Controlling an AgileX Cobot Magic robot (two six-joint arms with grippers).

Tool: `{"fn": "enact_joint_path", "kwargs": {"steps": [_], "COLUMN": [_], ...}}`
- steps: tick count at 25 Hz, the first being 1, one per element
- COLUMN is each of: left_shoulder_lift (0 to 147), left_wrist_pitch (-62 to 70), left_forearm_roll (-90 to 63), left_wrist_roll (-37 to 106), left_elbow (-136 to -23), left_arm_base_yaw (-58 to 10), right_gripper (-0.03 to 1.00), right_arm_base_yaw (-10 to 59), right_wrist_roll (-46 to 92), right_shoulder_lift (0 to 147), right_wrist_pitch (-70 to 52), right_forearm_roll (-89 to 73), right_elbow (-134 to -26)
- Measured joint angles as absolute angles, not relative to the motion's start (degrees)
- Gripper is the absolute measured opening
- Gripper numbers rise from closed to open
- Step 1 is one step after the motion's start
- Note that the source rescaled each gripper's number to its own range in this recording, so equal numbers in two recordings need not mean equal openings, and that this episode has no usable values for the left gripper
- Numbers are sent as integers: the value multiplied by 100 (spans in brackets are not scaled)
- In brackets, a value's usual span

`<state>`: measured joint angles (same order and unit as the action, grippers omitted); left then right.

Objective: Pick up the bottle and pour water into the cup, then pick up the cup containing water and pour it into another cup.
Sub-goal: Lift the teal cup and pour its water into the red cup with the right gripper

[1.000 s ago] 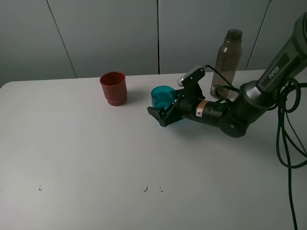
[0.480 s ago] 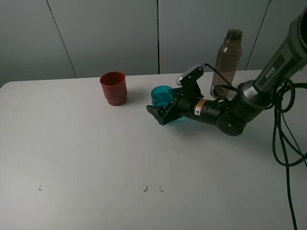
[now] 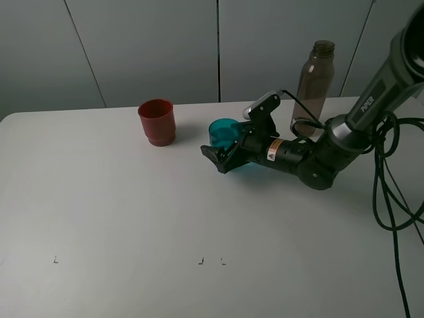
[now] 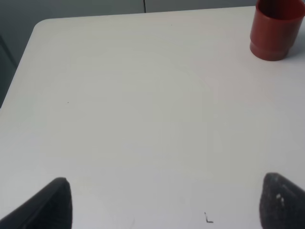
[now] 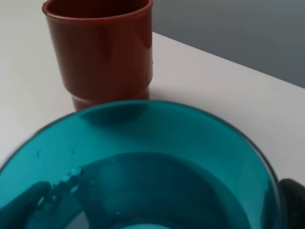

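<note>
The teal-blue cup (image 3: pixel 225 132) stands upright near the table's middle and holds some water, which shows in the right wrist view (image 5: pixel 143 143). My right gripper (image 3: pixel 220 158) lies low on the table with its fingers (image 5: pixel 294 200) on either side of the cup, jaws still apart. The red cup (image 3: pixel 157 121) stands upright to the left of the teal cup and also shows in the right wrist view (image 5: pixel 102 52) and the left wrist view (image 4: pixel 276 28). The smoky bottle (image 3: pixel 313 86) stands upright behind my right arm. My left gripper (image 4: pixel 164 205) is open and empty over bare table.
The white table (image 3: pixel 132 212) carries small black marks (image 3: pixel 211 261) near the front. A grey panelled wall runs along the back edge. Black cables (image 3: pixel 391 192) hang at the right beside my right arm.
My right gripper has slid a little to the left along the teal cup. The cups and bottle have not moved.
</note>
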<state>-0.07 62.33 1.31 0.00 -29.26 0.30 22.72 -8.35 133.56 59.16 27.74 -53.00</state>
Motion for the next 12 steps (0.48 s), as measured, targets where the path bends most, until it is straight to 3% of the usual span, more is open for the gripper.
{"fn": "enact_joint_path", "kwargs": {"steps": [8,9,10,11,12], "left_shoulder_lift": [-7,-7,-7,-7,-7], "left_wrist_pitch": [6233,6233,6233,6233,6233], "left_forearm_roll": [131,131,131,131,131], "left_wrist_roll": [0,0,0,0,0], "left_elbow": [-2926,-2926,-2926,-2926,-2926], "left_arm_base_yaw": [30,30,30,30,30], "right_gripper": [99,92,75,54,22], "right_arm_base_yaw": [2272,2272,2272,2272,2272], "right_wrist_roll": [-825,-825,-825,-825,-825], "right_shoulder_lift": [13356,13356,13356,13356,13356], "right_wrist_pitch": [5916,5916,5916,5916,5927], "right_forearm_roll": [2774,2774,2774,2774,2774], "right_elbow": [-5300,-5300,-5300,-5300,-5300]}}
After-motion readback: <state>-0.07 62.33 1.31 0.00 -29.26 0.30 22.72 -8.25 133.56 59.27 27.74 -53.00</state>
